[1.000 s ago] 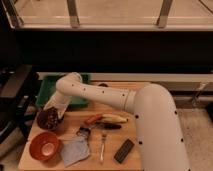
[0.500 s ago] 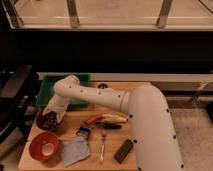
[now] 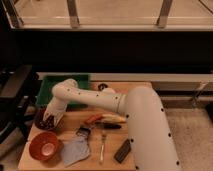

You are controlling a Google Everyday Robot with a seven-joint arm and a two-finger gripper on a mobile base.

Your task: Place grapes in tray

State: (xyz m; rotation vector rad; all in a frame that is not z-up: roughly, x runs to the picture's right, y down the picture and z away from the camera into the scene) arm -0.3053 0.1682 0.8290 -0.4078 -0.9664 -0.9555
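A wooden tabletop (image 3: 94, 162) is seen from above and in front, with a dark wall and a metal-framed window ledge behind it. A thick white robot arm (image 3: 145, 125) rises from the lower right and bends across the middle of the tabletop towards the left.

The gripper (image 3: 52, 119) reaches down into a round maroon bowl (image 3: 39, 119) at about 9 o'clock on the tabletop. The small bunch of dark red-purple grapes (image 3: 46, 123) sits in that bowl, directly under the gripper. Whether the gripper is clenched on the grapes or released cannot be told.

The rectangular green plastic tray (image 3: 50, 85) lies at 12 o'clock from the maroon bowl, just beside it. The arm's elbow crosses over the tray's near right part and hides it.

Other things crowd the tabletop:
- A round orange-red bowl (image 3: 45, 147) is at 6 o'clock from the maroon bowl, near the front edge.
- A crumpled grey-blue cloth (image 3: 76, 151) lies at 3 o'clock from the orange-red bowl.
- A metal fork (image 3: 102, 142) lies just right of the cloth, pointing away from the viewer.
- A dark flat rectangular object (image 3: 122, 151) is partly tucked beside the arm.
- An orange-red elongated item (image 3: 92, 119) and a pale yellow one (image 3: 114, 118) lie in the middle, too blurred to name.
- A small dark round thing (image 3: 102, 86) sits at the far edge.

The tabletop's right side is hidden by the arm.
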